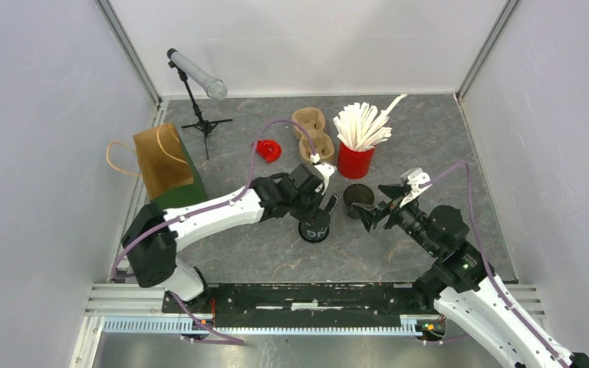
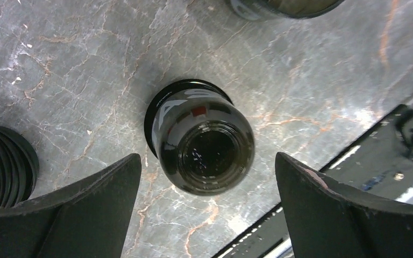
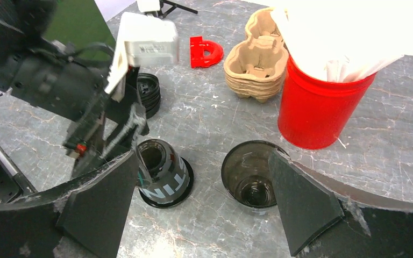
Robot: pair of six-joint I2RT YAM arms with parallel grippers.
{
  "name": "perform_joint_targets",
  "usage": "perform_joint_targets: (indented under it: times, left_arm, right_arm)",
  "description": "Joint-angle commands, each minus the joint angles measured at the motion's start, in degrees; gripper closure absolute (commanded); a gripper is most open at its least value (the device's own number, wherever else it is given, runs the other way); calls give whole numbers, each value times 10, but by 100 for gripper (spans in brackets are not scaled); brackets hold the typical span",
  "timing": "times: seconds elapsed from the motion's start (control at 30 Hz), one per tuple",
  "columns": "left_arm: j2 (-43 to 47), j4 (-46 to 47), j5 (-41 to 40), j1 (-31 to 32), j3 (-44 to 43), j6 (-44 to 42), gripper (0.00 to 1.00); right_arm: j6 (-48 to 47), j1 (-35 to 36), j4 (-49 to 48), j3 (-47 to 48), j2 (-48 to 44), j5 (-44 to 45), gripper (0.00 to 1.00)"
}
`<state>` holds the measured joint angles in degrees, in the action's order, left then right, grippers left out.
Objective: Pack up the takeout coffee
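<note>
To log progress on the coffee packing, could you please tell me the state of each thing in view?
Upturned cup: mouth down on a lid.
Second cup: upright, lidless.
Left gripper: open, over that upturned one, not touching.
Right gripper: open, empty.
Carriers: stacked, empty.
Spare lids: stacked.
Bag: upright.
Red cup: upright, full of white sticks.

bare table [image 1: 276, 257] lies open on the near side of the upside-down cup [image 1: 316, 227] and the open cup [image 1: 358, 197], while the red tub [image 1: 355, 162], cardboard trays [image 1: 311, 135] and pile of lids [image 3: 149, 92] crowd the far side.
</note>
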<state>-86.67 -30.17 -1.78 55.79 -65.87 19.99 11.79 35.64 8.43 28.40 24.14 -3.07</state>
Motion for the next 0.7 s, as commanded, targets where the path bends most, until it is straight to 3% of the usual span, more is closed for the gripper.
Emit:
perform_joint_targets:
  times: [0.0, 0.13, 0.27, 0.4, 0.5, 0.67]
  left_arm:
    - [-33, -1, -54, 12, -21, -47, 0]
    - [-43, -1, -76, 22, -19, -50, 3]
    - [-31, 5, -78, 24, -11, -49, 26]
    - [-14, -1, -87, 23, -9, -38, 36]
    - [4, -25, -77, 15, -23, -4, 40]
    - [69, -59, 49, -48, -63, 86, 46]
  right_arm:
    - [-16, 3, 7, 21, -12, 19, 2]
    - [-23, 3, 12, 21, -17, 27, 2]
    - [-27, 3, 9, 14, -16, 43, 2]
    - [-36, 3, -17, -4, -13, 33, 2]
    - [-78, 3, -93, -32, -11, -5, 2]
    - [-176, 3, -300, -90, -10, -79, 2]
